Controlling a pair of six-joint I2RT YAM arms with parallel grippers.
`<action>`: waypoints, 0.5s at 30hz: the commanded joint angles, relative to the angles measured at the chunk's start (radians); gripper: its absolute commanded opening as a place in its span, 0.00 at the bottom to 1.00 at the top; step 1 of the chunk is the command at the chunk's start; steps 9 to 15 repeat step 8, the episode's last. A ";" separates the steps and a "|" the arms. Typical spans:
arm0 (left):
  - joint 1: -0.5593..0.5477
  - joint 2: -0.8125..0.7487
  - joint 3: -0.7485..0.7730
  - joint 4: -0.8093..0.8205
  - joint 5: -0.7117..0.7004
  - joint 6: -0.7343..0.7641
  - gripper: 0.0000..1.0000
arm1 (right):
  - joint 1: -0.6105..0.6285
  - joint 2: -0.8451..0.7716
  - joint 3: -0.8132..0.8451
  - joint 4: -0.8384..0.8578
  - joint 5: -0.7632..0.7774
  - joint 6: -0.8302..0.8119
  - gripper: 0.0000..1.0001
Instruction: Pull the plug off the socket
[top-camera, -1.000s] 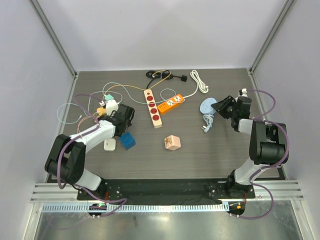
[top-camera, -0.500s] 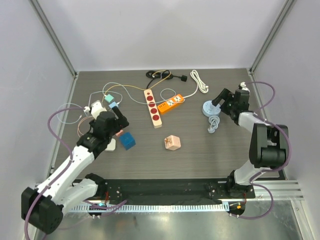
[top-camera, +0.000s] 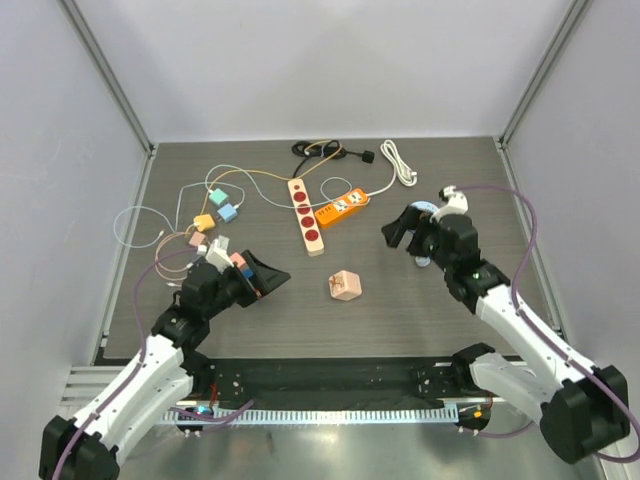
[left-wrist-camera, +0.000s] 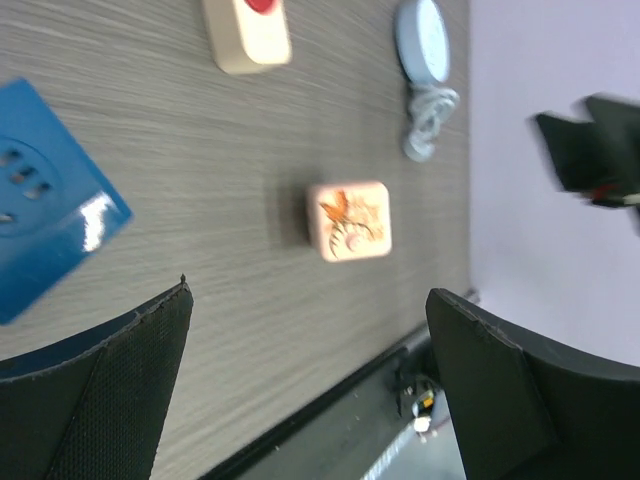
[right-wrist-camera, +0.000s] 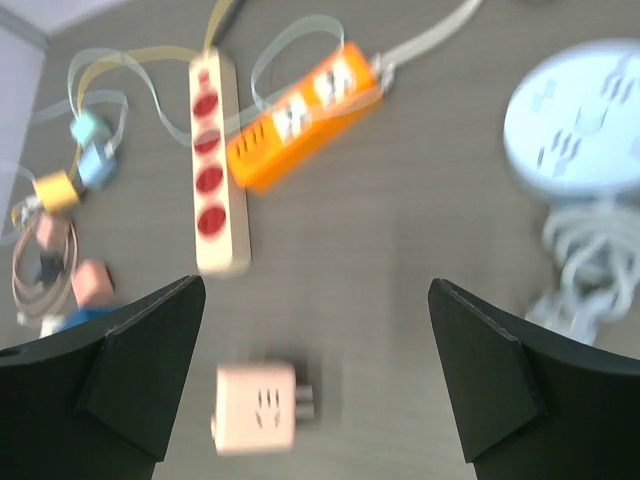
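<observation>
As both arms swung inward, left gripper (top-camera: 272, 277) and right gripper (top-camera: 400, 233) (fingers apart, empty) flanked the pink adapter (top-camera: 345, 286), probably the target.

Blue socket (left-wrist-camera: 45, 235) half beyond left edge.

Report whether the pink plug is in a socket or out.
Out. The pink plug lies alone on the table, its prongs bare.
</observation>
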 joint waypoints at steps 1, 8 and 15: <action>-0.002 -0.106 -0.047 0.112 0.155 -0.042 1.00 | 0.045 -0.119 -0.166 -0.006 -0.026 0.105 1.00; -0.002 -0.324 -0.229 0.126 0.155 -0.146 1.00 | 0.066 -0.447 -0.505 0.143 -0.129 0.255 1.00; -0.002 -0.324 -0.229 0.126 0.155 -0.146 1.00 | 0.066 -0.447 -0.505 0.143 -0.129 0.255 1.00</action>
